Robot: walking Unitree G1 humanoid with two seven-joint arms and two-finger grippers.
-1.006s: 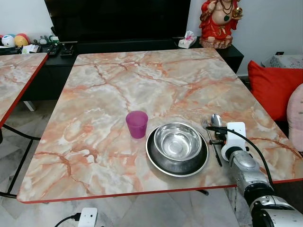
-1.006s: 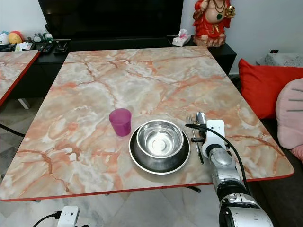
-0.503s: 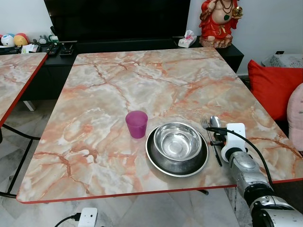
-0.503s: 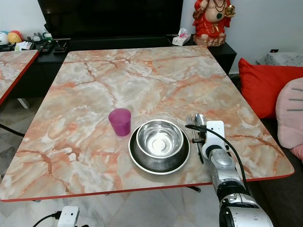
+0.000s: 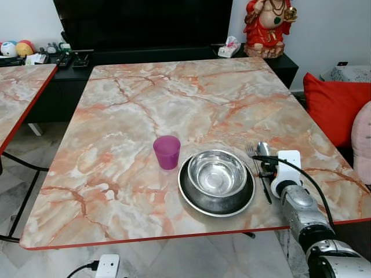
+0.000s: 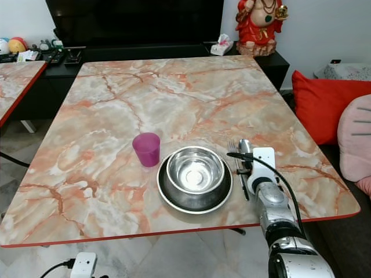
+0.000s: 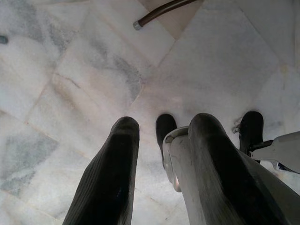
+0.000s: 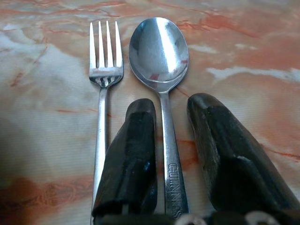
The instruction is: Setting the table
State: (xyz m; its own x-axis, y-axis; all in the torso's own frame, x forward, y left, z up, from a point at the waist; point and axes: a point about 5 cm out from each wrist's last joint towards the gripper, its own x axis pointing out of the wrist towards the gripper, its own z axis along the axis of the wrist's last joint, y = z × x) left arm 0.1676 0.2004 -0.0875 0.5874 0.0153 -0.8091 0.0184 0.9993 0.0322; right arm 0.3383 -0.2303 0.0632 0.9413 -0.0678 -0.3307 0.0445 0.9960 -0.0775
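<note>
Two utensils, fork (image 8: 104,75) and spoon (image 8: 161,65), lie parallel at three o'clock of the nested bowls (image 5: 217,179) on the worktop (image 5: 145,116); right gripper (image 8: 172,154), released, straddles the spoon handle and should lift straight clear without nudging it.

Bright even daylight, sharp head views, soft shadows, blurred wrist foregrounds

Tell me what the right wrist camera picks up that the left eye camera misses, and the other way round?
Right wrist alone: the word GUINNESS stamped on the spoon handle, lying between the right hand's open fingers. Left eye alone: the purple cup, the steel bowl sitting in its plate, and the red cushion. Both share the fork, the spoon and the marble table.
</note>
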